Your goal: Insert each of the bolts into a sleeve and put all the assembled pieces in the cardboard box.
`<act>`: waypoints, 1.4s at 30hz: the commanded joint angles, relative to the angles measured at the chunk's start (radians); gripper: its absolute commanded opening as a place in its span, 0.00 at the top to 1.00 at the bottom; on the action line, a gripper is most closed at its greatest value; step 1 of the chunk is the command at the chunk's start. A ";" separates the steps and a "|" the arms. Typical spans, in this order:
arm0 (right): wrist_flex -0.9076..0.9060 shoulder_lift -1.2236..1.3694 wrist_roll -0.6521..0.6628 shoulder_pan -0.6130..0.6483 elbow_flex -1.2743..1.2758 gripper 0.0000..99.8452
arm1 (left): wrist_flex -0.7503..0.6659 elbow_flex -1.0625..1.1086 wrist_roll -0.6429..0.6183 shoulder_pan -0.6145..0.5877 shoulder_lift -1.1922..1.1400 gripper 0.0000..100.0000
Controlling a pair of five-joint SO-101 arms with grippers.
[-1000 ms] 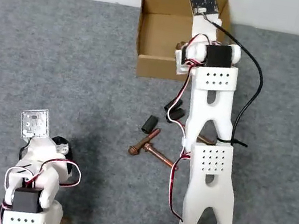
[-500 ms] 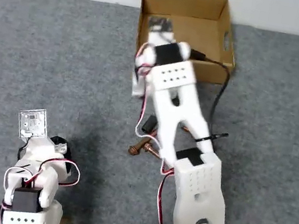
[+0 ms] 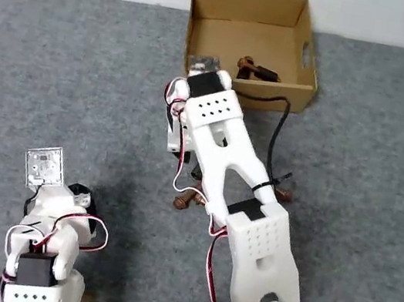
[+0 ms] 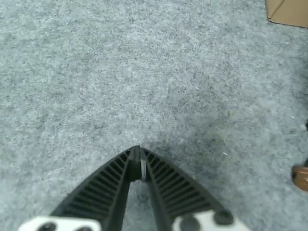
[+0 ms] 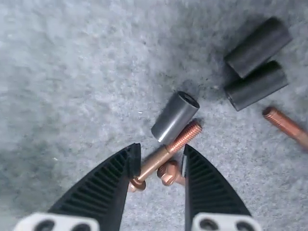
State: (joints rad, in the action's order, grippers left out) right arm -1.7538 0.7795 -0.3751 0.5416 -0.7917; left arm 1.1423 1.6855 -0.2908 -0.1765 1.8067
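The far bolt (image 5: pixel 287 126) is cut off at the view's edge. The open, empty right gripper (image 5: pixel 161 147) straddles the near bolt (image 5: pixel 155 162), which lies flat with its threads beside a sleeve (image 5: pixel 175 117). The left gripper (image 4: pixel 139 159) is closed and empty.

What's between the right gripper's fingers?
In the right wrist view, a copper bolt lies between the fingers of the open right gripper, a second bolt's head beside it.
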 commanded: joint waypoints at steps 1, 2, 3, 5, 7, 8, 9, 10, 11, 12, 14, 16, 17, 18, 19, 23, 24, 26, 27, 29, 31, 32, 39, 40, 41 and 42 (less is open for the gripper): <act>-0.008 0.018 -0.009 -0.018 -0.008 0.86 | -0.028 -0.004 -0.006 -0.008 0.008 1.00; 0.004 0.028 -0.009 -0.022 -0.008 0.86 | -0.028 -0.004 -0.006 -0.008 0.008 1.00; 0.013 0.039 -0.009 -0.030 -0.008 0.86 | -0.028 -0.004 -0.006 -0.008 0.008 1.00; 0.036 0.061 -0.009 -0.041 -0.008 0.86 | -0.028 -0.004 -0.006 -0.008 0.008 1.00; 0.056 0.084 -0.008 -0.050 -0.008 0.86 | -0.028 -0.004 -0.006 -0.008 0.008 1.00; 0.067 0.096 -0.008 -0.051 -0.008 0.86 | -0.028 -0.004 -0.006 -0.008 0.008 1.00; 0.079 0.108 -0.006 -0.051 -0.008 0.86 | -0.028 -0.004 -0.006 -0.008 0.008 1.00; 0.096 0.120 -0.006 -0.053 -0.009 0.86 | -0.029 -0.004 -0.006 -0.008 0.008 1.00; 0.117 0.130 -0.006 -0.053 -0.009 0.87 | -0.029 -0.004 -0.006 -0.008 0.008 1.00; 0.139 0.139 -0.005 -0.053 -0.009 0.87 | -0.029 -0.004 -0.006 -0.008 0.008 1.00; 0.186 0.154 -0.005 -0.053 -0.009 0.87 | -0.029 -0.004 -0.006 -0.008 0.008 1.00; 0.223 0.162 -0.003 -0.051 -0.009 0.87 | -0.029 -0.004 -0.006 -0.008 0.008 1.00; 0.232 0.163 -0.003 -0.048 -0.009 0.88 | -0.029 -0.004 -0.006 -0.008 0.008 1.00; 0.239 0.163 -0.003 -0.047 -0.009 0.90 | -0.029 -0.004 -0.006 -0.008 0.008 1.00; 0.239 0.162 -0.003 -0.044 -0.009 0.94 | -0.029 -0.004 -0.008 -0.008 0.008 1.00; 0.194 0.140 -0.003 -0.048 -0.014 0.98 | -0.029 -0.004 -0.008 -0.008 0.008 1.00; 0.171 0.128 -0.003 -0.050 -0.028 0.99 | -0.029 -0.004 -0.008 -0.008 0.008 1.00; 0.125 0.099 -0.003 -0.059 -0.057 0.99 | -0.029 -0.004 -0.008 -0.008 0.008 1.00; 0.097 0.081 -0.003 -0.062 -0.078 0.99 | -0.029 -0.004 -0.008 -0.008 0.008 1.00; 0.028 0.041 -0.002 -0.062 -0.137 0.99 | -0.029 -0.004 -0.008 -0.008 0.008 1.00; -0.036 0.001 0.025 -0.062 -0.180 0.99 | -0.029 -0.004 -0.008 -0.008 0.008 1.00; -0.045 -0.025 0.032 -0.062 -0.190 0.99 | -0.029 -0.004 -0.008 -0.008 0.008 1.00; -0.045 -0.271 0.078 -0.065 -0.138 0.99 | -0.029 -0.004 -0.006 -0.008 0.008 1.00; -0.045 -0.315 0.078 -0.065 -0.100 0.99 | -0.029 -0.004 -0.006 -0.008 0.008 1.00; -0.045 -0.361 0.078 -0.065 -0.046 0.99 | -0.029 -0.004 -0.006 -0.008 0.008 1.00; -0.045 -0.412 0.077 -0.065 0.018 0.99 | -0.029 -0.004 -0.006 -0.008 0.008 1.00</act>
State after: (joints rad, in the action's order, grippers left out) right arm -1.7522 0.5416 -0.3092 0.4879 -0.8715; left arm 1.1423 1.6855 -0.2908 -0.1765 1.8067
